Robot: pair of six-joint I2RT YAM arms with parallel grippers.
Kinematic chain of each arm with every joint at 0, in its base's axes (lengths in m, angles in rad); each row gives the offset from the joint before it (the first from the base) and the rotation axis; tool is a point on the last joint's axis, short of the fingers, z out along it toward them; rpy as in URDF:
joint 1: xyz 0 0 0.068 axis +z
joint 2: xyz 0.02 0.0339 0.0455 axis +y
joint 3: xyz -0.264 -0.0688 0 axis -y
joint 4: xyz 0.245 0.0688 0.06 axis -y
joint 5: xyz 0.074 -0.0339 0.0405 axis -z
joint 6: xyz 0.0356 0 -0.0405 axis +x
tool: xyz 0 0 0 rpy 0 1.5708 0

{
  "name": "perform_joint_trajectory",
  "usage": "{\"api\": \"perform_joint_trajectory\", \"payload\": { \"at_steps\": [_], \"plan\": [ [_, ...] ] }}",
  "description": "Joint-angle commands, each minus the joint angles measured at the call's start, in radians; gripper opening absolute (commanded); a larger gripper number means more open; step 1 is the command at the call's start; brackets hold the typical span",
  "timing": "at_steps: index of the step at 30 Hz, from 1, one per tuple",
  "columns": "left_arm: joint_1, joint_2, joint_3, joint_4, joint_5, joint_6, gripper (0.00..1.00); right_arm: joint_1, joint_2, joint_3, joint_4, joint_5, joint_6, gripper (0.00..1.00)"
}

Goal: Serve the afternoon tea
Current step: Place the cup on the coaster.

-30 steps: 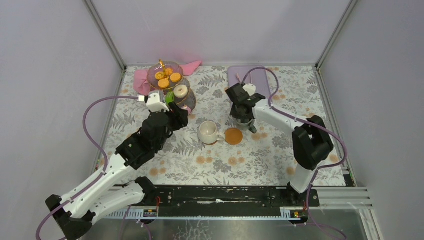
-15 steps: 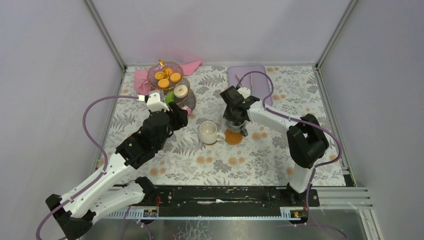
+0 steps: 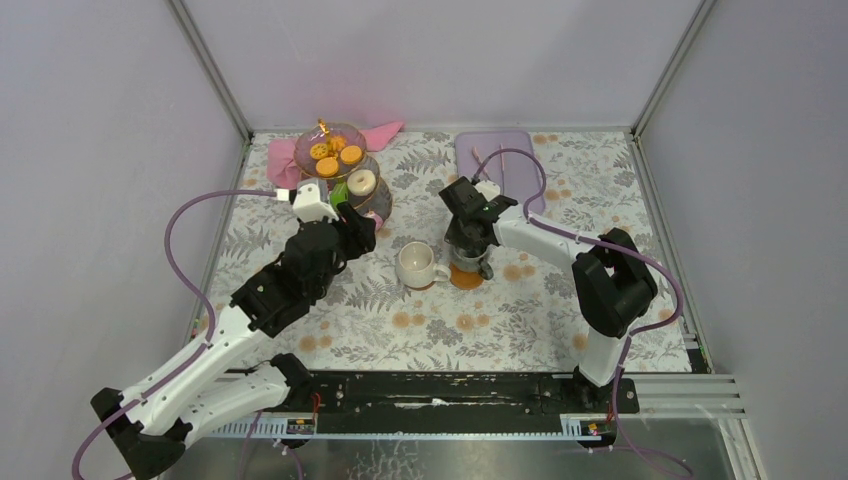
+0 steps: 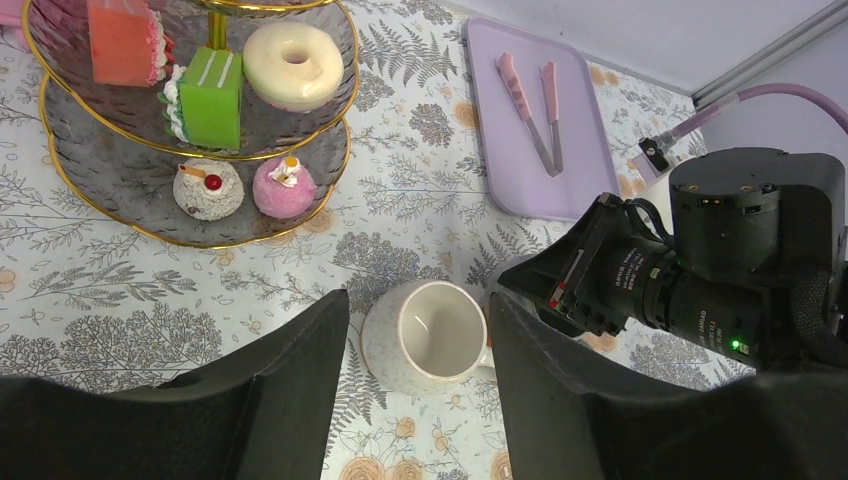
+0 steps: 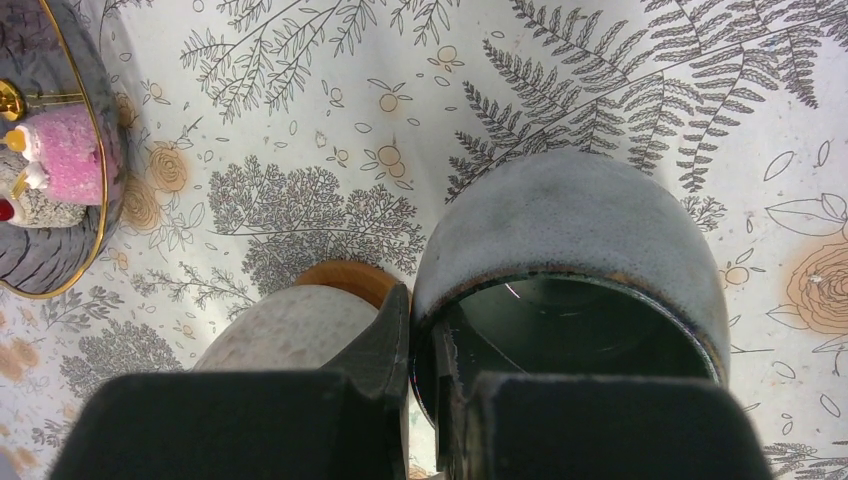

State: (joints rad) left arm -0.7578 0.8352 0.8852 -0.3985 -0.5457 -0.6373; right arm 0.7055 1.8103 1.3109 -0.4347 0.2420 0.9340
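Grey mug [image 5: 570, 220] pinched by its rim in right end effector [image 5: 424, 345], held at coaster [image 5: 340, 278] beside cream mug [image 4: 430, 340], presumably for setting down. Left end effector [image 4: 418, 325] spread, empty, beside stand.

In the right wrist view the right gripper [image 5: 425, 345] hides part of the rim of the grey mug [image 5: 570, 230] and part of the cream mug [image 5: 285, 330], which covers most of the coaster [image 5: 345, 278]. The picture's edge cuts off the stand [image 5: 70, 265]. From above, the right arm [image 3: 540, 235] hides most of the grey mug, and the stand covers much of the pink cloth [image 3: 385, 131].
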Motion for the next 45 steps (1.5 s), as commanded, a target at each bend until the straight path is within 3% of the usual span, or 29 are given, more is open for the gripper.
{"api": "perform_joint_trajectory", "payload": {
  "at_steps": [1, 22, 36, 38, 45],
  "plan": [
    [-0.005, 0.006, 0.029, -0.002, -0.019, -0.005, 0.6, 0.021, -0.064, 0.035, -0.01, -0.005, 0.029, 0.0],
    [-0.015, 0.014, 0.038, 0.011, -0.012, -0.021, 0.6, 0.041, -0.075, 0.057, -0.099, -0.051, 0.066, 0.0],
    [-0.022, 0.014, 0.029, 0.012, -0.018, -0.021, 0.6, 0.045, -0.042, 0.055, -0.071, -0.063, 0.063, 0.01],
    [-0.022, 0.017, 0.028, 0.013, -0.019, -0.021, 0.6, 0.047, -0.034, 0.063, -0.076, -0.064, 0.058, 0.06],
    [-0.023, 0.021, 0.031, 0.016, -0.019, -0.019, 0.59, 0.052, -0.031, 0.071, -0.086, -0.051, 0.056, 0.38]
  ]
}}
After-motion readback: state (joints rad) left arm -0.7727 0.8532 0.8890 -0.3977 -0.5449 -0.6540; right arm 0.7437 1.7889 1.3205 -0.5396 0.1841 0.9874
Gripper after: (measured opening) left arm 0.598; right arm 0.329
